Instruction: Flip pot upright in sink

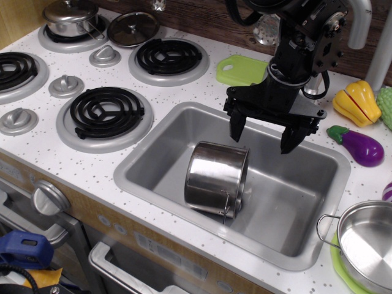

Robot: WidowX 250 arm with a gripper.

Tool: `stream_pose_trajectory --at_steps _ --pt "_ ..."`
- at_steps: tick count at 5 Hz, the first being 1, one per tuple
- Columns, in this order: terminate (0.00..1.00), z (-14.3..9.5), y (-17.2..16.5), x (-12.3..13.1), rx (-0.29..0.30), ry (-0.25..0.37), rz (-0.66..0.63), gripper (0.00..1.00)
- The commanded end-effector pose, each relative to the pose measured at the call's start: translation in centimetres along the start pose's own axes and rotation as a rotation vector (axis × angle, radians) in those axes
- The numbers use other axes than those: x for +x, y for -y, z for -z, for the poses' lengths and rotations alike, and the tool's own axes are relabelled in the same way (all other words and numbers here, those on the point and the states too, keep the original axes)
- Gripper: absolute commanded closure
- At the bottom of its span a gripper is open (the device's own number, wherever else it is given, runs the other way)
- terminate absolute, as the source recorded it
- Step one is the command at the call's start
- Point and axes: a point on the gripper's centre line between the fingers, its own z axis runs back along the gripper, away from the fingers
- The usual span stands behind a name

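Observation:
The shiny steel pot [215, 177] lies tilted on its side in the grey sink [171, 116], left of the basin's middle, with a thin wire handle showing at its lower right. I cannot tell which end faces me. My gripper [262, 131] hangs over the sink's back part, just above and to the right of the pot. It is open wide and empty. The left finger [236, 127] is close above the pot's upper edge, and the right finger [288, 139] hangs over the bare basin floor.
A wider shallow steel pan [367, 242] sits at the front right of the counter. A toy eggplant [361, 146], a yellow pepper [357, 102] and a green cutting board [242, 69] lie around the sink. Stove burners [105, 112] and a small lidded pot [70, 17] are at the left.

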Motion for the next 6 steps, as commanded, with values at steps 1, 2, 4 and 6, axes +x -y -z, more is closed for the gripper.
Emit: stream_pose_trajectory --at_steps 1,2,4,6 --pt "0.0 0.0 0.0 0.0 0.0 0.0 0.0 0.0" --pt "0.0 0.3 0.5 -0.2 0.121 0.006 0.051 0.0" --pt "0.0 1.6 1.2 -0.8 0.437 0.048 0.127 0.0" --pt "0.0 2.5 0.5 -1.1 0.539 0.094 0.126 0.0"
